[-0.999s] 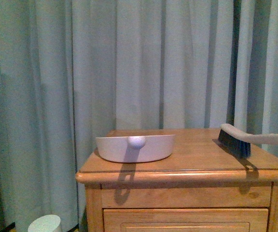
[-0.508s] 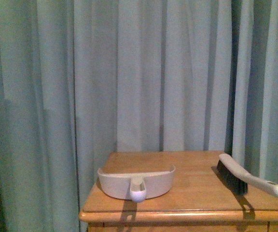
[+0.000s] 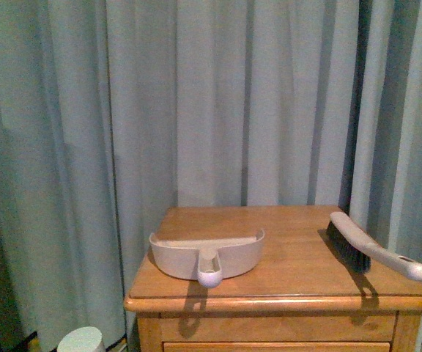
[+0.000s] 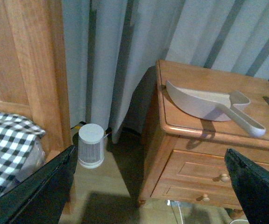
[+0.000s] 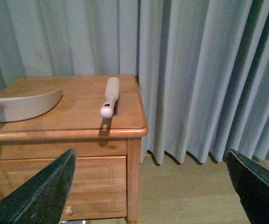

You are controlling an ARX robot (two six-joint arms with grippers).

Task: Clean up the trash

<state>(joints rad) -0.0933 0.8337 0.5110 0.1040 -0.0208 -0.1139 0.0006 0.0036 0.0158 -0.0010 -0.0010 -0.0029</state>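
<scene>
Left gripper: jaws spread wide, nothing held.
Right gripper: also spread, empty.
Dustpan: handle toward the robot, over the nightstand edge, probably for easy grasping.
Brush: on the same top, handle forward too.
Trash: visible in no view.

One dustpan, centre of front frame; one brush, right; one wooden surface beneath both; one white cylindrical canister, lower left; one checked pillow, left wrist view only.
</scene>
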